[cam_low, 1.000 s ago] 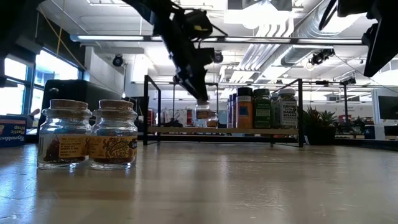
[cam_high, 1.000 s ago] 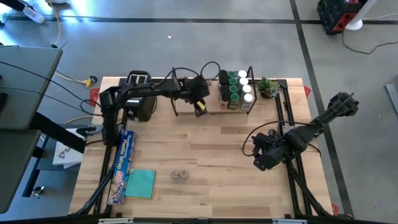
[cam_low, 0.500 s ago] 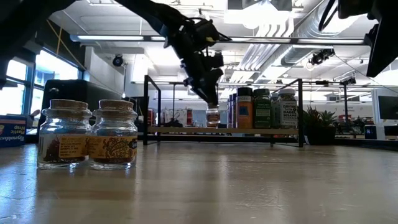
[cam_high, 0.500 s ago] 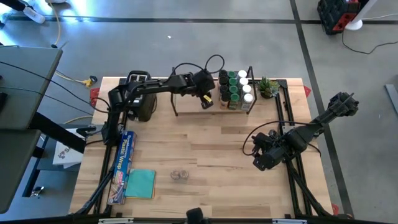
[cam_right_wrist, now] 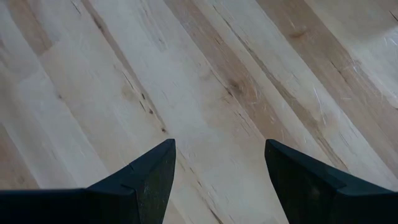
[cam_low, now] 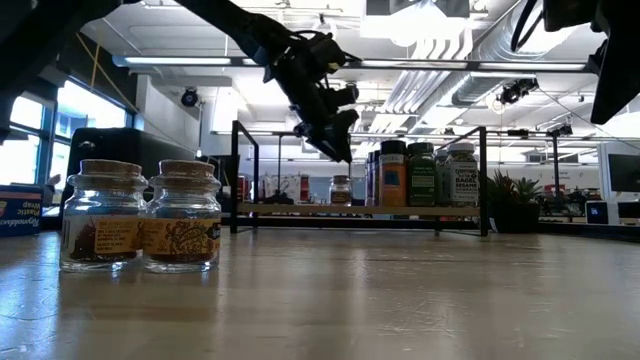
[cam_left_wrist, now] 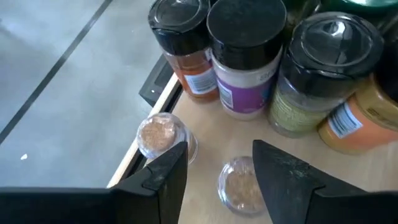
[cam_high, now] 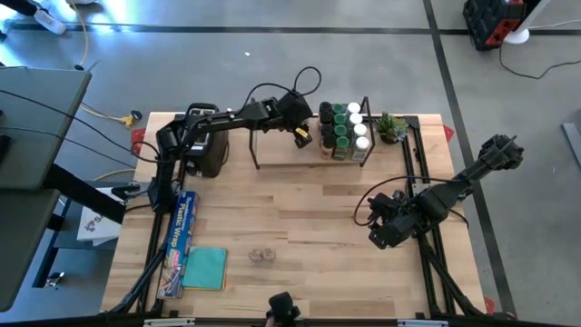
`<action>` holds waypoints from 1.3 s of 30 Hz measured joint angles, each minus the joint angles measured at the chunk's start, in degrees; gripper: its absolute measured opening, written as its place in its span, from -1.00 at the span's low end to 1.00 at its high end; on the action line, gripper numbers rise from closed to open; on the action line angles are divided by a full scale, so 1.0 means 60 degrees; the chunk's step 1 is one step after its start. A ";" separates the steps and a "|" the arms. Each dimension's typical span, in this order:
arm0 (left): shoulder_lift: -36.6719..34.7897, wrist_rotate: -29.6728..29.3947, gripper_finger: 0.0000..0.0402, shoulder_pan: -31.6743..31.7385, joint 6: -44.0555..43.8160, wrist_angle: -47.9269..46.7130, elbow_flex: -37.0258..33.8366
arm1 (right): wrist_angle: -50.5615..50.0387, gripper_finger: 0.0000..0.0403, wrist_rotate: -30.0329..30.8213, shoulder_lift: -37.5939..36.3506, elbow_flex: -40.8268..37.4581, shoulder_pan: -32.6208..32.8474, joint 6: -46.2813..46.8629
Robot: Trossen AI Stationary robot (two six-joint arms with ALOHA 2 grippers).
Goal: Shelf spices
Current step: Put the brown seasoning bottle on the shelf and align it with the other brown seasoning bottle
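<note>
spices on the shelf sit just under the left gripper [cam_left_wrist: 214, 171]: its two dark fingers [cam_left_wrist: 165, 177] are spread apart with nothing pinched, and a small clear jar [cam_left_wrist: 240, 185] of tan powder stands on the light board between them, a second clear jar [cam_left_wrist: 158, 134] just beside it near the board's edge. past the fingers stand taller spice jars [cam_left_wrist: 245, 56] with dark lids, packed close together. the left arm [cam_high: 227, 121] reaches long across the back of the table, its wrist tipped down over the shelf [cam_high: 277, 150], the gripper raised a little above the board in the low view. two corked glass jars [cam_low: 140, 215] stand side by side on the table near its front edge. the right gripper [cam_right_wrist: 217, 180] hangs low over bare wood on the right side, fingers spread, holding nothing.
</note>
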 joint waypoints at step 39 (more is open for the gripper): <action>0.0586 0.1222 -1.00 -0.0044 0.1344 -0.0619 -0.0087 | -0.0004 0.19 -0.0133 0.0003 0.0000 -0.0007 0.0084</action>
